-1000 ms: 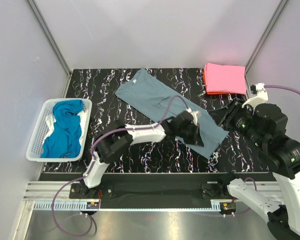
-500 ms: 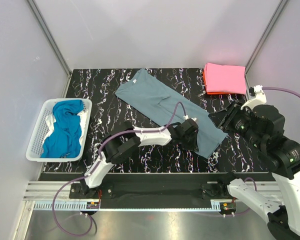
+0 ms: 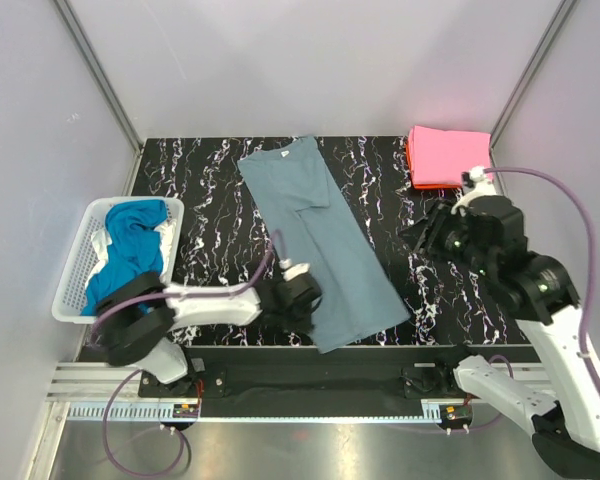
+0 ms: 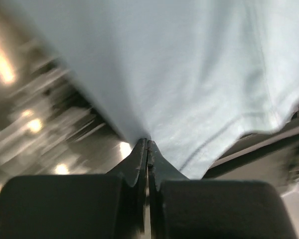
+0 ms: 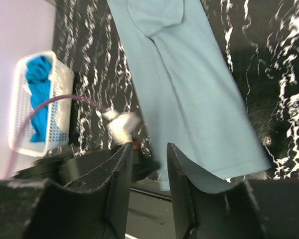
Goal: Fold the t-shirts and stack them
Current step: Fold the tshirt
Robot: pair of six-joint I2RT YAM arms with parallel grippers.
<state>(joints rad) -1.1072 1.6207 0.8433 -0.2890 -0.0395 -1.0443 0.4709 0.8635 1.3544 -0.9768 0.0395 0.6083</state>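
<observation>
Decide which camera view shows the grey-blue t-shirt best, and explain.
The top external view: the whole grey-blue t-shirt lies spread out in frame. The right wrist view cuts off one end of it; the left wrist view shows only a close, blurred patch.

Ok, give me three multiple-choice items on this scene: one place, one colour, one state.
1. Where is the folded pink shirt? A far right corner of the table; B table centre; C near left edge.
2. Colour of the cloth in the basket? A orange; B bright blue; C grey.
3. The left fingers are: A wide open; B shut on the grey-blue shirt; C shut on nothing.
Key: A, it lies in that corner; B, blue fills the basket; B, closed tips pinch the shirt.
</observation>
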